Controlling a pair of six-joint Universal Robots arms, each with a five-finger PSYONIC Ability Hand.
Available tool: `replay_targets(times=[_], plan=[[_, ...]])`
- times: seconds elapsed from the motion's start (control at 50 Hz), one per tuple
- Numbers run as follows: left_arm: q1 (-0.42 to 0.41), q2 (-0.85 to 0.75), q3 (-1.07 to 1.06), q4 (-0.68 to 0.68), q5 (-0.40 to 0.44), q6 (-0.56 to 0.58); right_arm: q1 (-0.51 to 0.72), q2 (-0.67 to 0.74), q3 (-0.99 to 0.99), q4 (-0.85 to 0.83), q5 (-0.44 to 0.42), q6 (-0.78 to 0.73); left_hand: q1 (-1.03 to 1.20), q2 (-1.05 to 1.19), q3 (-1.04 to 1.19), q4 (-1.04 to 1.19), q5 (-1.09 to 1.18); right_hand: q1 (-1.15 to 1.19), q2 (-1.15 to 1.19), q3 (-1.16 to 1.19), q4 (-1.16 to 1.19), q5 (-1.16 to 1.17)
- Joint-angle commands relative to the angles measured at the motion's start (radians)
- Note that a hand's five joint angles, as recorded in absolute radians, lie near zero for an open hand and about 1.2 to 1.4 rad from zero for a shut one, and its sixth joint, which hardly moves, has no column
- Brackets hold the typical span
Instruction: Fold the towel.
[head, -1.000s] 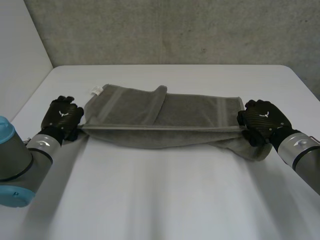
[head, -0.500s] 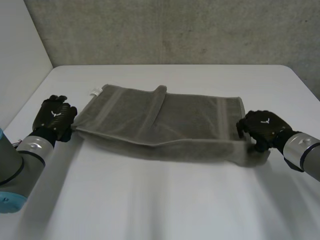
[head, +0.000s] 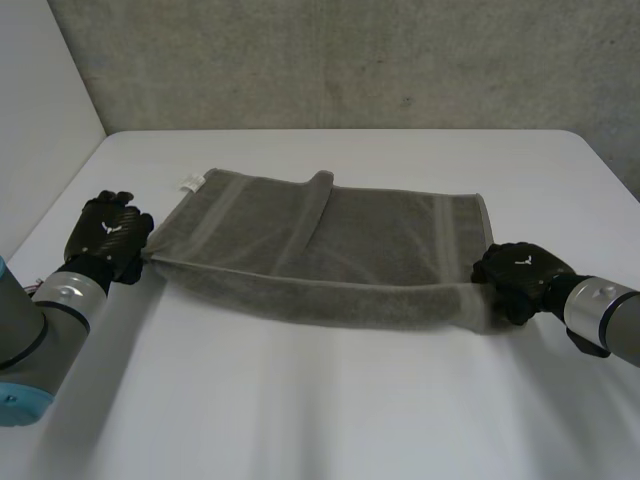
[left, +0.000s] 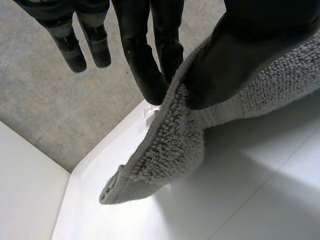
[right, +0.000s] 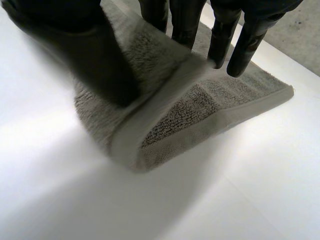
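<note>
A grey towel (head: 330, 250) lies lengthwise across the white table, its near layer doubled over and stretched between my hands. My left hand (head: 108, 235) is at the towel's near left corner. Beside its own palm, the thumb (left: 225, 55) pinches the towel corner (left: 170, 150) against the fingers. My right hand (head: 520, 275) is at the near right corner, low over the table. Its thumb (right: 85, 55) presses on the folded towel edge (right: 200, 110), with straight fingers on the other side.
The white table (head: 330, 400) stretches bare in front of the towel and ends at a grey concrete wall (head: 350, 60) behind. A small white label (head: 191, 182) sticks out at the towel's far left corner. The table's left edge runs close to my left arm.
The right hand has drawn the towel's near edge toward the front of the table. The right hand has dropped lower and nearer; the hanging fold now lies on the table.
</note>
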Motion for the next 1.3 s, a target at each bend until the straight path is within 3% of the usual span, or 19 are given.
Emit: replay_targets(times=[0.02,0.2,0.28,0.4,0.5,0.54,0.58,0.72,0.94,1.06,1.3], plan=[[-0.003,0.048,-0.004,-0.025,0.0,0.01,-0.021,-0.12,-0.061,0.181,-0.017,0.009,0.099,0.046,-0.058,-0.066,0.079,0.156,0.146,-0.053,-0.076,0.154],[-0.002,0.362,0.004,-0.203,0.084,0.003,-0.092,-0.416,-0.093,0.215,-0.148,0.117,0.099,0.046,-0.058,-0.066,0.079,0.156,0.146,-0.053,-0.076,0.154],[-0.002,0.465,0.018,-0.263,0.103,0.003,-0.114,-0.46,-0.1,0.215,-0.173,0.144,0.099,0.046,-0.058,-0.066,0.079,0.156,0.146,-0.053,-0.076,0.154],[0.0,0.487,0.022,-0.283,0.103,0.003,-0.114,-0.463,-0.103,0.206,-0.159,0.133,0.099,0.046,-0.058,-0.066,0.079,0.156,0.146,-0.053,-0.076,0.154],[0.018,0.433,0.039,-0.283,0.104,0.003,-0.111,-0.363,-0.141,0.19,-0.147,0.092,0.099,0.046,-0.058,-0.066,0.079,0.156,0.146,-0.053,-0.076,0.154],[0.018,0.335,0.073,-0.292,0.103,0.008,-0.101,-0.312,-0.169,0.187,-0.135,0.079,0.099,0.046,-0.058,-0.066,0.079,0.156,0.146,-0.053,-0.076,0.154],[0.018,0.295,0.088,-0.304,0.103,0.008,-0.066,-0.234,-0.225,0.189,-0.074,0.056,0.099,0.046,-0.058,-0.066,0.079,0.156,0.146,-0.053,-0.076,0.154],[0.018,0.185,0.147,-0.383,0.104,0.01,-0.005,-0.18,-0.258,0.192,0.04,-0.031,0.099,0.046,-0.058,-0.066,0.079,0.156,0.146,-0.053,-0.076,0.154],[0.014,0.232,0.139,-0.401,0.129,0.01,-0.012,-0.272,-0.175,0.12,0.023,-0.02,0.099,0.046,-0.058,-0.066,0.079,0.156,0.146,-0.053,-0.076,0.154],[0.018,0.211,0.163,-0.387,0.175,0.011,-0.02,-0.239,-0.195,0.115,0.025,-0.028,0.099,0.046,-0.058,-0.066,0.079,0.156,0.146,-0.053,-0.076,0.154],[0.004,-0.165,0.52,-0.401,0.176,0.013,0.02,-0.007,-0.385,0.038,0.049,-0.034,0.099,0.046,-0.058,-0.066,0.079,0.156,0.146,-0.053,-0.076,0.154]])
